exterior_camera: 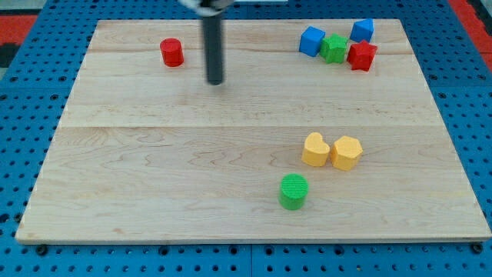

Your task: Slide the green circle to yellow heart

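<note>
Upright, green circle (293,191) just below yellow heart (315,149), my tip (215,81) far off, end effector in view

You see a green circle (293,191) with a ribbed top, a yellow heart (314,149), a red cylinder (171,52) and two blue blocks (311,41) on pale wood.

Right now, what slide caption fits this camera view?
My tip sits far up-left of the green circle, just below the yellow heart.
</note>
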You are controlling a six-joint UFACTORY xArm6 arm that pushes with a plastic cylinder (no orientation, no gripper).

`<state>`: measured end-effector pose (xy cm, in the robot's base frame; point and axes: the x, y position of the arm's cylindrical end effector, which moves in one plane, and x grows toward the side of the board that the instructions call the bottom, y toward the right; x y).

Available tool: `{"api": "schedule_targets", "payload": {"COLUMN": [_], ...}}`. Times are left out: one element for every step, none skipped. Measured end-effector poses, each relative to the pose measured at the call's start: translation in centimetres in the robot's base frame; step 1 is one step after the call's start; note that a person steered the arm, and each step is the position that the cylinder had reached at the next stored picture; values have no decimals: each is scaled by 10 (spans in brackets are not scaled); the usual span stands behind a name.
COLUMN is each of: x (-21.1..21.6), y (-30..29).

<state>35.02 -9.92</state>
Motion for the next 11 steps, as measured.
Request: {"api": "schedule_targets", "payload": {"x": [-65,-75,-67,-20,-14,-14,67,76,157,222,230], "y": [-69,-49,39,145,126,179,185,129,85,96,159]}}
